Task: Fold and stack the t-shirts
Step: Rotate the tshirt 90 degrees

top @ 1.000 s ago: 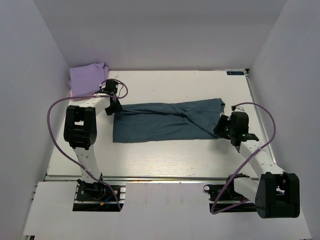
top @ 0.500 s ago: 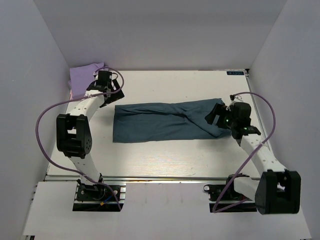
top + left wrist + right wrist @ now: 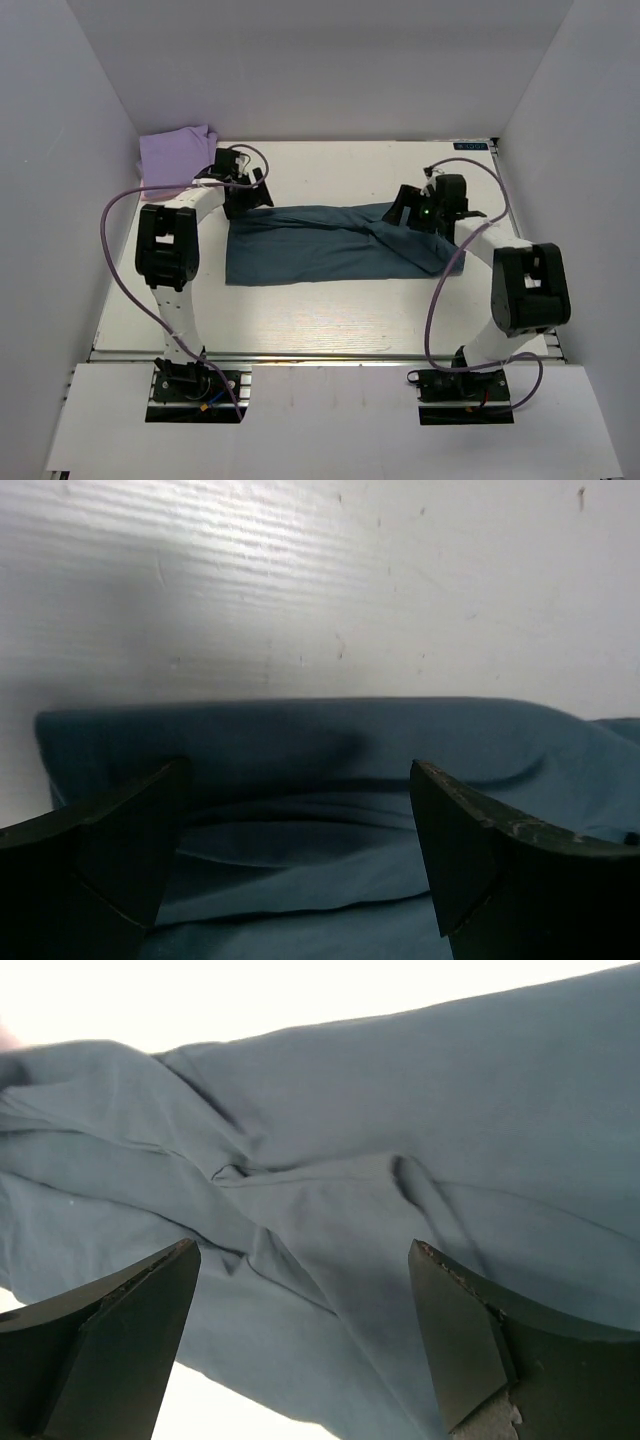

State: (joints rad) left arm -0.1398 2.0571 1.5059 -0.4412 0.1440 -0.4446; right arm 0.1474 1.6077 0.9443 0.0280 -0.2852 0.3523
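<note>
Teal shirt (image 3: 330, 245); L fingers (image 3: 90, 860), R fingers (image 3: 100, 1350) wide over far edge.

White table (image 3: 330, 320); pale walls (image 3: 320, 70), perhaps lilac-tinted, enclose it.

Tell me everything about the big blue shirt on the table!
The blue shirt is dark teal, soft-looking cloth, folded into a long strip lying flat across the middle of the white table. Its left end is neat and square; toward the right it bunches into wrinkles and slanting folds. The left gripper hangs open over its far left corner, the right gripper open over its right end. Neither holds it.
</note>
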